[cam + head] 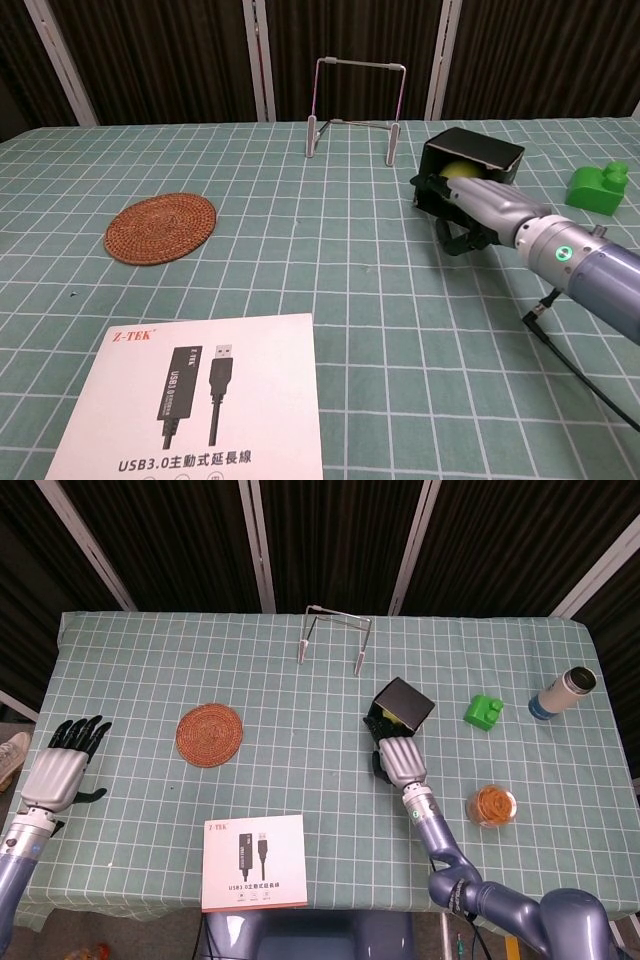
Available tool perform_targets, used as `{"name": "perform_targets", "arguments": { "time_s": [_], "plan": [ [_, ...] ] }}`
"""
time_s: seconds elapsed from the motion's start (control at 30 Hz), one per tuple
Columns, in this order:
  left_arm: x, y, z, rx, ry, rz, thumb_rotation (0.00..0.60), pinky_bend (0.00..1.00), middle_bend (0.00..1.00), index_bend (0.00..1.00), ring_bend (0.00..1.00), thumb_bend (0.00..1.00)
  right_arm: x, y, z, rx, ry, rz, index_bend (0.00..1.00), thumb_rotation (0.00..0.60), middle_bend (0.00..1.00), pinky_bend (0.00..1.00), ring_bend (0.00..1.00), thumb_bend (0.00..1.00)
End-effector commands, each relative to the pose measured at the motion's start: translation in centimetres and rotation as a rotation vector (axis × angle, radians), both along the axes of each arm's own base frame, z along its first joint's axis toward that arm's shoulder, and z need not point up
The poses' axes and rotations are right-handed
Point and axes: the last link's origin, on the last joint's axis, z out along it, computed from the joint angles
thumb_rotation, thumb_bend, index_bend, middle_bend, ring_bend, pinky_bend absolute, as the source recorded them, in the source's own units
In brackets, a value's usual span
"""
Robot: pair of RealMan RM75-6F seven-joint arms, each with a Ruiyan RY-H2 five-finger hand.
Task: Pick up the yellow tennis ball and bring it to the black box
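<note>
At the tips of your right hand [480, 205], the yellow tennis ball [461, 171] sits in the open mouth of the black box [478, 160], which lies on its side. Only a sliver of the ball shows in the chest view, above the hand's fingers [447, 190], which reach to the box's front edge. Whether those fingers are clamped on the ball or only resting against it, you cannot tell from either view; the back of the hand hides the contact. In the head view the same hand [399, 759] lies just before the box [404, 704], palm down, wrist trailing back toward you.

Your left hand [62, 767] rests far off to the left, at the table's edge [60, 630], its fingers spread apart and holding nothing.

Beyond your right hand, behind the box, stands a wire rack [357, 105]. To its right sits a green block [599, 186], and further right a bottle [562, 693]; nearer you on that side lies an orange dish [491, 805]. To its left lie a woven coaster [161, 227] and a cable package [199, 396].
</note>
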Motion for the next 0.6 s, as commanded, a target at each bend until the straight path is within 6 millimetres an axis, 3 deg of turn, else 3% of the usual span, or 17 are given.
{"name": "perform_targets", "arguments": {
  "time_s": [0.03, 0.33, 0.6],
  "plan": [
    [0.0, 0.1, 0.0, 0.000, 0.002, 0.002, 0.600, 0.01, 0.00, 0.00, 0.00, 0.10, -0.3, -0.5, 0.2, 0.001, 0.001, -0.009, 0.00, 0.600, 0.06, 0.01, 0.00, 0.77],
    [-0.1, 0.2, -0.3, -0.008, 0.008, 0.006, 0.600, 0.01, 0.00, 0.00, 0.00, 0.10, -0.6, -0.2, 0.8, 0.002, -0.009, 0.003, 0.00, 0.600, 0.00, 0.00, 0.00, 0.76],
    [0.3, -0.3, -0.2, -0.013, 0.001, -0.016, 0.600, 0.01, 0.00, 0.00, 0.00, 0.10, -1.5, 3.2, 2.5, -0.001, 0.000, 0.029, 0.00, 0.600, 0.00, 0.00, 0.00, 0.59]
  ]
}}
